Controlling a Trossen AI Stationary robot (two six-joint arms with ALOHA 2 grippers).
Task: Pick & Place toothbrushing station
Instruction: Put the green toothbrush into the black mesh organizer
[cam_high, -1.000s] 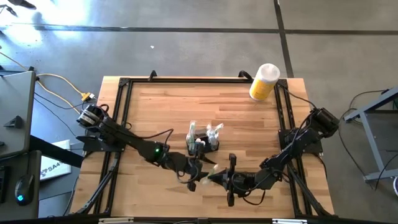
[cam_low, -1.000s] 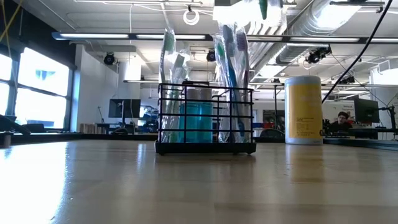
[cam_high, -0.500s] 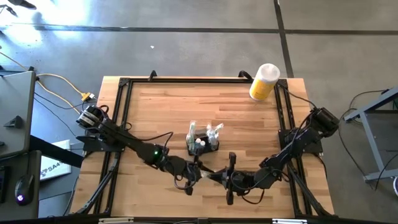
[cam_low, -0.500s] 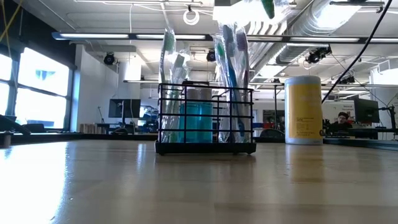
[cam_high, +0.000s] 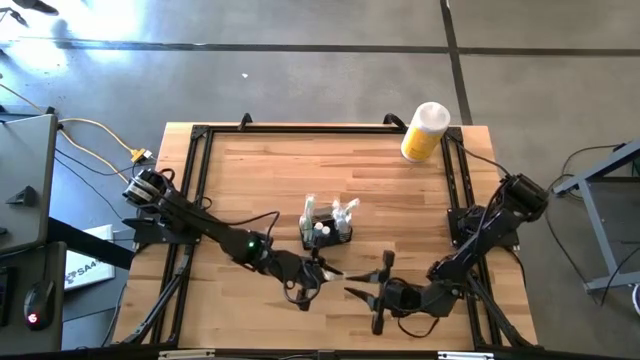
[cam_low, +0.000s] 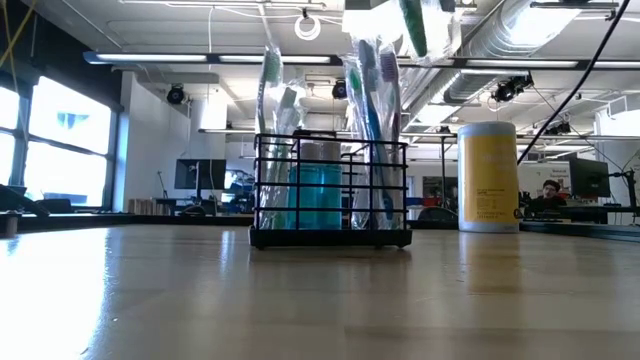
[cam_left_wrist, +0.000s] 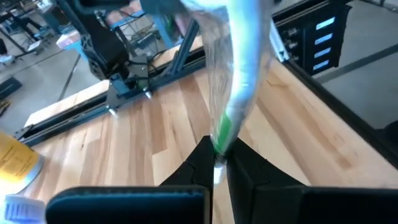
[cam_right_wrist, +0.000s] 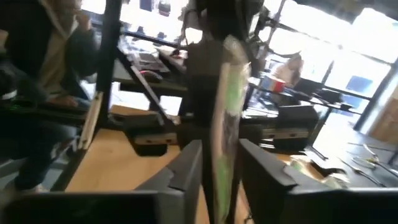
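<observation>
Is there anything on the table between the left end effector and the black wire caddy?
Nothing visible. In the high view the left end effector, shut on a wrapped toothbrush, sits just in front of the caddy, with only bare table between them. The yellow canister stands off at the far corner.

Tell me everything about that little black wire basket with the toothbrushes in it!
The small black wire-mesh caddy is box-shaped, made of thin dark metal bars on a flat base. It stands upright near the middle of the wooden table. Wrapped toothbrushes stick up out of it, and a blue-green cup shows through the bars. No gripper touches it.
</observation>
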